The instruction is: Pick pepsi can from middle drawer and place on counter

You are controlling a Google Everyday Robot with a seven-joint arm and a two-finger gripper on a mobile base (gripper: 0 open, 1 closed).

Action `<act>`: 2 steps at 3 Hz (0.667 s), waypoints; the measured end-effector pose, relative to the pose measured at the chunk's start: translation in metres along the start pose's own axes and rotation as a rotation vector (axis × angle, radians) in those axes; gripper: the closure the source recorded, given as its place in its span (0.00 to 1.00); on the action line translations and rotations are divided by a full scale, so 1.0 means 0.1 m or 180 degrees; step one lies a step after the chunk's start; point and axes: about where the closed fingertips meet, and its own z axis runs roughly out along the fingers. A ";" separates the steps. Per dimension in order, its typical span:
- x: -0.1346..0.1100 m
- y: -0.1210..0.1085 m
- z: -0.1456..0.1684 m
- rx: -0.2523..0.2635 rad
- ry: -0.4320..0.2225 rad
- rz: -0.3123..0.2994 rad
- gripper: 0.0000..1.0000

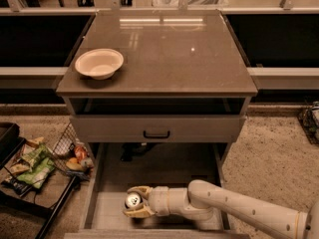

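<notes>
The pepsi can [132, 200] stands upright on the pale floor of the pulled-out middle drawer [107, 210], its silver top facing up. My gripper [135, 202] reaches in from the right on a white arm; its two tan fingers [139, 190] sit on either side of the can, closing around it. The counter [174, 54] is the glossy grey-brown cabinet top above.
A pale bowl [99, 62] sits on the counter's left front corner. A closed drawer front with a black handle [156, 134] overhangs the open drawer. A wire rack with snack bags [35, 163] stands on the floor at left.
</notes>
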 end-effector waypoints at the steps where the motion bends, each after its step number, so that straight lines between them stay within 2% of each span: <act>1: -0.28 -0.13 -0.15 0.0210 -0.0069 0.0285 0.72; 2: -0.95 -0.35 -0.92 0.0551 -0.0103 0.0770 1.00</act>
